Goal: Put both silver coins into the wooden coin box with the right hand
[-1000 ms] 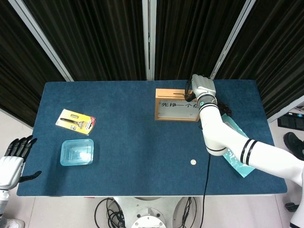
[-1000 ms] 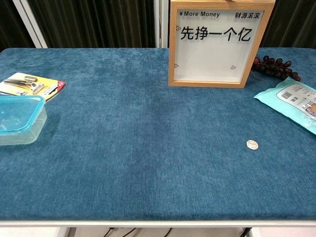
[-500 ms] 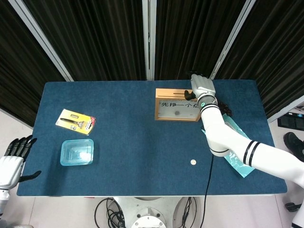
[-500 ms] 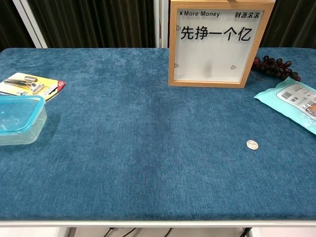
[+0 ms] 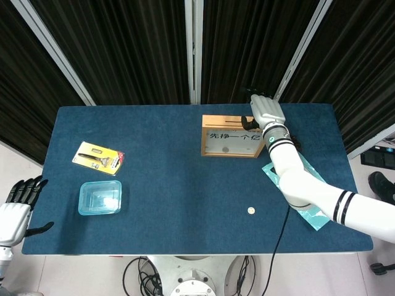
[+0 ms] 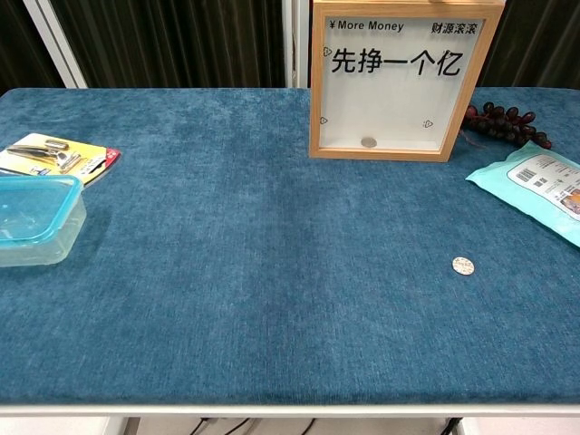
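One coin [image 6: 368, 142] is seen lying inside the box [image 6: 403, 152] at the bottom. The second coin [image 6: 463, 265] lies flat on the tabletop [image 6: 254, 263], near right. The right hand [image 5: 262, 113] is held above the box; its fingers are open. A flat coin may be missed or flicked away by the fingers.

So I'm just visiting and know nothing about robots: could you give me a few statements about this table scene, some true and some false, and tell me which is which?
1. One silver coin lies inside the glass-fronted wooden coin box. True.
2. A second silver coin lies on the blue tablecloth. True.
3. The robot's right hand is down by that loose coin. False: it is up at the top of the box.
4. The clear blue-rimmed plastic container holds a coin. False: nothing shows inside it.
5. The left hand rests on the table. False: it hangs off the table's left edge.
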Robot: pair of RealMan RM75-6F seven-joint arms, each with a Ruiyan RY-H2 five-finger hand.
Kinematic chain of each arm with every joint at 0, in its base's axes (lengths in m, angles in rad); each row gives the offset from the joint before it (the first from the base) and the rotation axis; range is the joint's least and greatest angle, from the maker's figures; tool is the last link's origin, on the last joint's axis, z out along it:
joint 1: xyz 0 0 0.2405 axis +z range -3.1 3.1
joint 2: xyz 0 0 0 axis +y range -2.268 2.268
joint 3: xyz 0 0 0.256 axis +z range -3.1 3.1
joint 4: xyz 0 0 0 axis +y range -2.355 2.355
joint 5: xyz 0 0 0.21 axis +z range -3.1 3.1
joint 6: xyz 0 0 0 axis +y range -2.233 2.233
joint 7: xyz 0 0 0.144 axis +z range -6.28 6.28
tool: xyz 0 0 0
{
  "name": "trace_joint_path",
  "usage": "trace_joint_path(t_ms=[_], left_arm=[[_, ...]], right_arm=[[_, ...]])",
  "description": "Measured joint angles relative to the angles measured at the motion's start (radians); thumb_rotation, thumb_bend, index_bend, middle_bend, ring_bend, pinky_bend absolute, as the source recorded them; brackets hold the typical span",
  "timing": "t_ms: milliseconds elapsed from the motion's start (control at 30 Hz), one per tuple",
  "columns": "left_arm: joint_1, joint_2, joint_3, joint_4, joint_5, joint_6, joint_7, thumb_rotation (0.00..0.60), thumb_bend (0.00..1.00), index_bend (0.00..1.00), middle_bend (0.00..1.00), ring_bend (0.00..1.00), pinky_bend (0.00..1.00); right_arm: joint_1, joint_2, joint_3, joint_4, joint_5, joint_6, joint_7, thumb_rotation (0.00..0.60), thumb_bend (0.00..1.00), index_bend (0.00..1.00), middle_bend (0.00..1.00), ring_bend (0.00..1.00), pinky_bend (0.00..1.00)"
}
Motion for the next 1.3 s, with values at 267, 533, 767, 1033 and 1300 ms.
trace_joint_path(t_ms=[267,533,767,1033,1300], left_arm=[[0.0,-0.002,-0.004,-0.004,-0.006,-0.001,0.01,0.6,0.05,0.0,0.0,0.0,0.0],[0.003,0.001,-0.007,-0.036,-0.01,0.003,0.055,0.6,0.05,0.0,0.0,0.0,0.0],[0.007,-0.012,-0.006,-0.044,-0.014,0.001,0.072,0.6,0.05,0.0,0.0,0.0,0.0],[0.017,-0.023,0.0,-0.021,-0.017,0.004,0.06,0.6,0.05,0.0,0.0,0.0,0.0],[0.021,-0.031,0.001,0.0,-0.019,0.003,0.043,0.6,0.05,0.0,0.0,0.0,0.0]], right_arm=[[-0.199,0.091,-0.025,-0.243,-0.494,0.071,0.15,0.6,0.35,0.0,0.0,0.0,0.0],[-0.492,0.146,-0.187,-0.39,-1.243,0.208,0.31,0.6,0.34,0.0,0.0,0.0,0.0],[-0.724,0.088,-0.404,-0.267,-1.717,0.341,0.443,0.6,0.33,0.1,0.0,0.0,0.0],[-0.788,-0.08,-0.525,-0.018,-1.708,0.264,0.595,0.6,0.3,0.0,0.0,0.0,0.0],[-0.795,-0.224,-0.537,0.119,-1.67,0.223,0.619,0.6,0.3,0.0,0.0,0.0,0.0]])
